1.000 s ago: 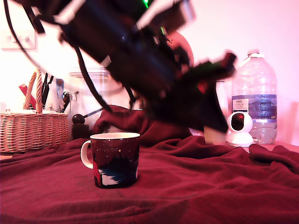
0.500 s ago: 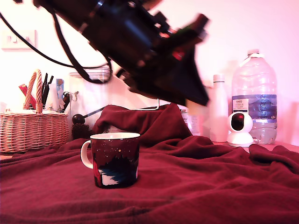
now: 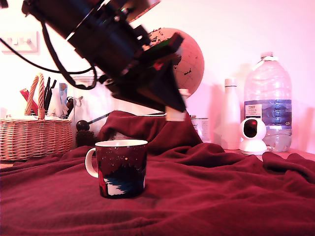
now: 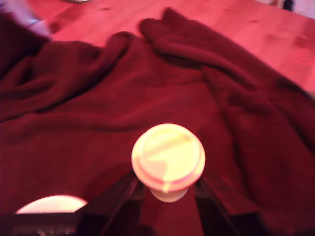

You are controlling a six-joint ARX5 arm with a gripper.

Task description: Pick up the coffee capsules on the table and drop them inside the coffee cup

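**Above and to the exterior view's right of the mug: capsule gripped, drop not yet made**

Over at the exterior view's left sits a wicker basket [image 3: 34, 137], not part of the job. Next along, the coffee cup [image 3: 120, 167] stands upright on the red blanket [image 3: 221, 196], handle toward the exterior view's left, mouth open; nothing visible inside from this angle. Above and to the exterior view's right of the cup hangs the gripper [image 3: 174, 112], tilted, fingers pinched on the coffee capsule [image 3: 175, 116], whose pale end pokes out below the dark fingertips. Capsule is in the air, well clear of the cloth, and apart from the cup rim.

Progress, as I judge it: pick is done, carry is partway, release is left. Capsule looks offset to the exterior view's right of the cup mouth, so it needs to line up over the opening before letting go.

Orientation: in the wrist view the capsule [image 4: 168, 157] shows its wide flat lid face-on, so its long axis runs across the gripper's line, lid up toward the wrist camera, narrow end poking out below the fingers. Farther right, a white bottle [image 3: 230, 115] and water jug [image 3: 268, 103], untouched.
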